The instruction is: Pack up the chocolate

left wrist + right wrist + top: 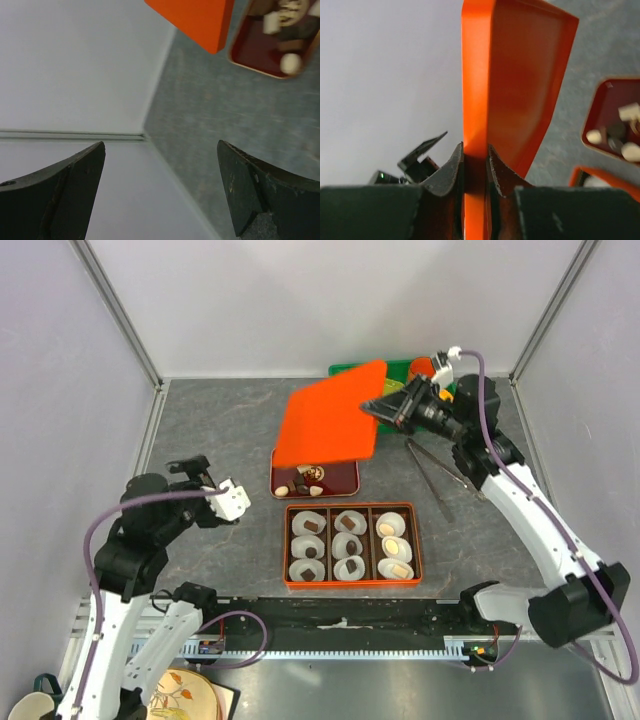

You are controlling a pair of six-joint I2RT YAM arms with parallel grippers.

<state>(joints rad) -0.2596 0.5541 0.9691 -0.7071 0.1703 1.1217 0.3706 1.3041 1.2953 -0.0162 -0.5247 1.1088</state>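
The chocolate sits mostly in the orange box (350, 583) at the lower middle of the top view. Dark brown cubes (311, 550) fill the left and centre columns and cream-white ovals (393, 548) the right one, each in its own white paper cup (298, 573), so all nine compartments look filled. A few loose pieces (300, 481) lie in the dark red tray (343, 478) just above the box. Over that tray, tilted and off the table, hangs the orange lid (330, 420), pinched at its right edge by the right gripper (383, 406). The right wrist view shows the jaws clamped on the lid's rim, with the lid rising edge-on between them. Gripping the rim rather than the face seems chosen so that the lid can be swung over and lowered flat onto the box, which I judge to be the step in hand. The left gripper (228, 495) is in the air at the left of the frame, well apart from the box. Its jaws are spread wide and empty in its own view, and it is still moving, clear of the lid. Tongs (430, 472) lie on the table to the right of the dark red tray, below a green tray (398, 368) at the upper right.
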